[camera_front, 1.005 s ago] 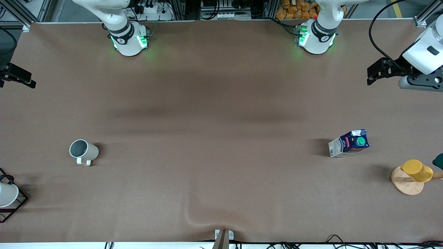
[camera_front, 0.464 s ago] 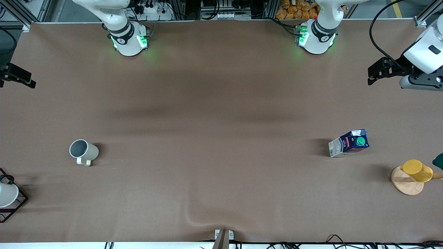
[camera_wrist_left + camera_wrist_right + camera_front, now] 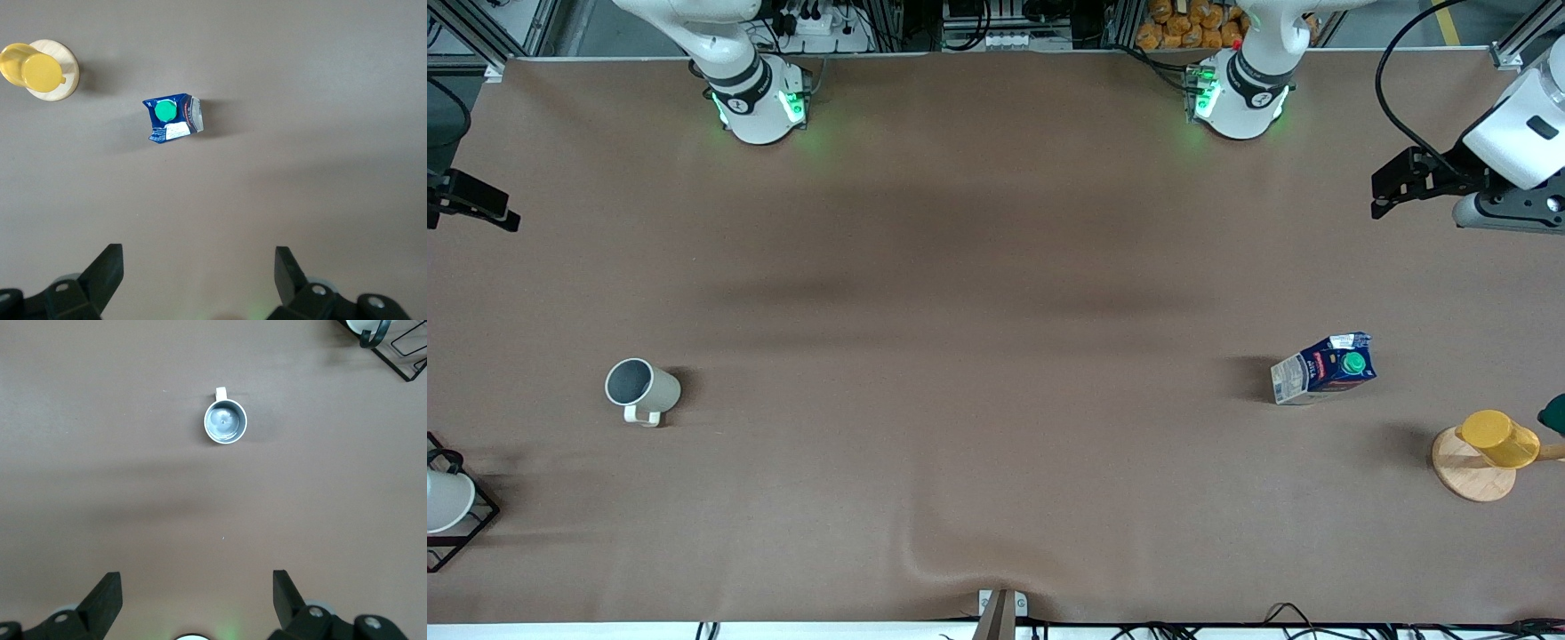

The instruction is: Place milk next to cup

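The milk [image 3: 1325, 366], a dark blue carton with a green cap, stands upright on the brown table toward the left arm's end. It also shows in the left wrist view [image 3: 172, 119]. The beige cup [image 3: 643, 389] stands upright toward the right arm's end, and shows in the right wrist view [image 3: 225, 421]. My left gripper [image 3: 1392, 182] hangs open and empty over the table's edge at the left arm's end, its fingers wide apart [image 3: 199, 273]. My right gripper [image 3: 471, 203] hangs open and empty over the other end [image 3: 197, 593].
A yellow cup [image 3: 1498, 437] sits on a round wooden coaster [image 3: 1463, 476], nearer the front camera than the milk. A dark green thing [image 3: 1554, 413] shows at the view's edge beside it. A white cup in a black wire rack [image 3: 463, 524] stands near the beige cup.
Both grippers have shifted only slightly at the table's ends. The milk and the cup have not moved.
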{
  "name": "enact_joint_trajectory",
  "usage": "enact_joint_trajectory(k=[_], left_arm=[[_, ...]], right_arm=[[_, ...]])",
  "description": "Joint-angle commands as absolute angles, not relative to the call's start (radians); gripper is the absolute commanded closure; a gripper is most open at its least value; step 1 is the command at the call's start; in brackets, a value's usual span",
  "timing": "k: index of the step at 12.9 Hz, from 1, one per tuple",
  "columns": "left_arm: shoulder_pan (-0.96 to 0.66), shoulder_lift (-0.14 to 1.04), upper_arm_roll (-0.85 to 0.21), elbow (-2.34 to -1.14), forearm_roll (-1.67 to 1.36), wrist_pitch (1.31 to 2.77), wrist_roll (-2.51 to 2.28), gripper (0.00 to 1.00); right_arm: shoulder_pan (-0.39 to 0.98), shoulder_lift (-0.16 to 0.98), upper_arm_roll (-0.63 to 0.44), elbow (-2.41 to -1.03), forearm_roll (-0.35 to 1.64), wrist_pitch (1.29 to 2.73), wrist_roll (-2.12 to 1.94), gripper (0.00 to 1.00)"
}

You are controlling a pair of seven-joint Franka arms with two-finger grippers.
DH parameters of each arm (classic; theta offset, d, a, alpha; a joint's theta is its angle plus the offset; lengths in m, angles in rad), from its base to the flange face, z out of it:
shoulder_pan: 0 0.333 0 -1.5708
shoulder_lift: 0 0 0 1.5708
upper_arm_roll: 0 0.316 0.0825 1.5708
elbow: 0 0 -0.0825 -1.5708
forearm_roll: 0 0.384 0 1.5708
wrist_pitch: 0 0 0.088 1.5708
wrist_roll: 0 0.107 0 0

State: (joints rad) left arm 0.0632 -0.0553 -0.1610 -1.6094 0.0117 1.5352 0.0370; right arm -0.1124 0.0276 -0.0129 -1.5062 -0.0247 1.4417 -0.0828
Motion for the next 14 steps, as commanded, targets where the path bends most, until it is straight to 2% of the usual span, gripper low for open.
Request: enact_joint_trajectory(k=[1, 7, 11, 14], left_arm=[[0.067, -0.057, -0.166, -1.609, 0.015, 1.529, 0.023, 0.00], [0.139, 0.017, -0.161, -1.621, 0.012, 1.568, 0.023, 0.00], [0.156, 0.057, -0.158, -1.739, 0.015, 1.738, 0.020, 0.00], [0.193, 0.161, -0.156, -1.711, 0.014, 1.787, 0.008, 0.00]], right_arm=[[-0.124, 0.084, -0.011, -1.482, -0.041, 1.457, -0.066, 0.00], [-0.184, 0.173, -0.009, -1.480, -0.040, 1.669, -0.064, 0.00], [-0.232, 0.233, -0.011, -1.482, -0.037, 1.684, -0.064, 0.00], [-0.256, 0.302, -0.012, -1.483, -0.081, 1.678, -0.067, 0.00]])
